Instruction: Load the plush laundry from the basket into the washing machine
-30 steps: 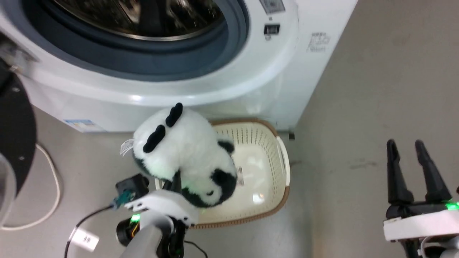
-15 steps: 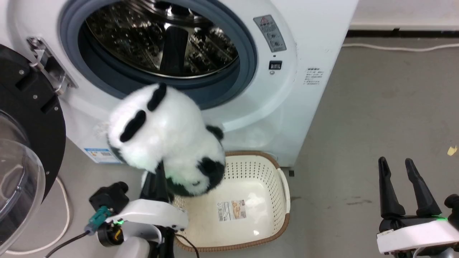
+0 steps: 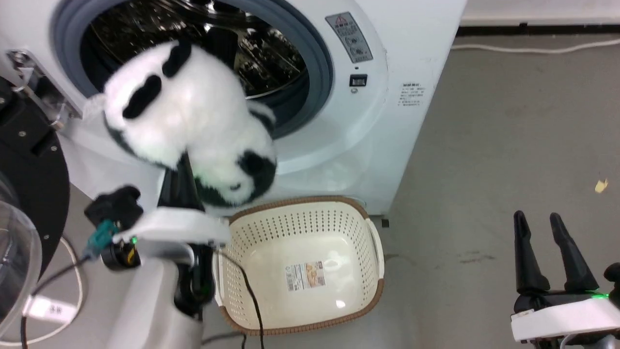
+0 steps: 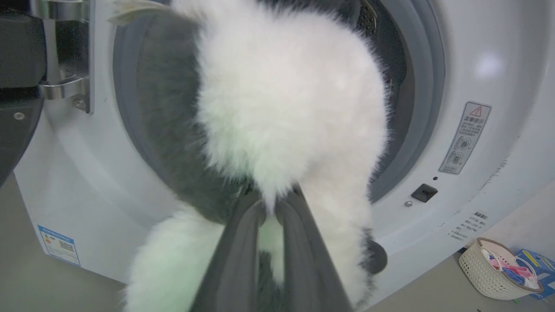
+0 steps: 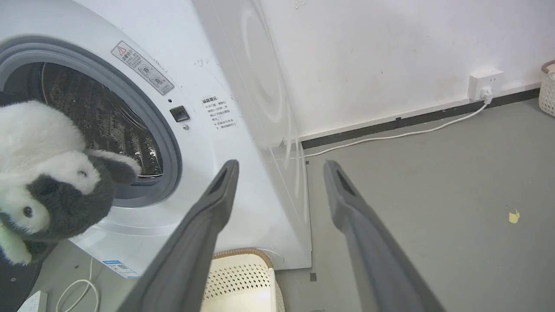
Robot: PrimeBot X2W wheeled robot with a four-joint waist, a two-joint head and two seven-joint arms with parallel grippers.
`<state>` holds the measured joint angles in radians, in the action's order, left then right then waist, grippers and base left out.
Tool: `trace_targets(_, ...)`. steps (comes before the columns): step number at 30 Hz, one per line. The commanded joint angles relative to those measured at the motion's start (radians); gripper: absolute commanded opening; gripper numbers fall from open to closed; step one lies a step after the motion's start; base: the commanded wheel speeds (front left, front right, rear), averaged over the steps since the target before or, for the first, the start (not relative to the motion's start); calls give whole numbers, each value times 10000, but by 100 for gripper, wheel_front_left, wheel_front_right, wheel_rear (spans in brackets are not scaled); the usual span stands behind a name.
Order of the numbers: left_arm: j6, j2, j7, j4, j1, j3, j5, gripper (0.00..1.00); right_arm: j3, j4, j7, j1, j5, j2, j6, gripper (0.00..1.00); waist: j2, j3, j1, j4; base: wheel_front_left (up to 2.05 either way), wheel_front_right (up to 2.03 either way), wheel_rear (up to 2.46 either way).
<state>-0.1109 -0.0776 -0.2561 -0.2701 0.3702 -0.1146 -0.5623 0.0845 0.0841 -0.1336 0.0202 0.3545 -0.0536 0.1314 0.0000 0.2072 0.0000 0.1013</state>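
Over grey floor and the empty basket, the left gripper pinches only fur of the panda at the mouth of the washing machine, so it may slip free, while the right gripper stands spread and empty.

Head view: looks steeply down from in front of the washing machine. Left wrist view: faces its porthole at close range. Right wrist view: faces it obliquely from farther off. All three share the porthole.
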Motion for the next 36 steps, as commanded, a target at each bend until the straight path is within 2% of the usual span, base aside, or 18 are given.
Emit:
trace_targets(1, 89, -23, -57, -189, 553, 88, 84, 0, 26, 110, 26, -99, -4, 33, -7, 100, 0, 331, 0, -116, 0, 0, 0)
trace_targets(11, 209, -443, -57, -1690, 3480, 617, 455, 0, 141, 644, 208, -633, -137, 12, -7, 100, 0, 1929, 0, -568, 0, 0, 0)
trace_targets(23, 2, -1117, -50, -2612, 6715, 1203, 669, 0, 253, 1200, 207, -1111, 73, -311, -7, 100, 0, 4204, 0, -1145, 0, 0, 0)
trace_targets(36, -364, -2054, 179, -3033, 8646, 1329, 982, 0, 528, 1677, 21, -1017, 327, -398, -7, 100, 0, 5804, 0, -1532, 0, 0, 0)
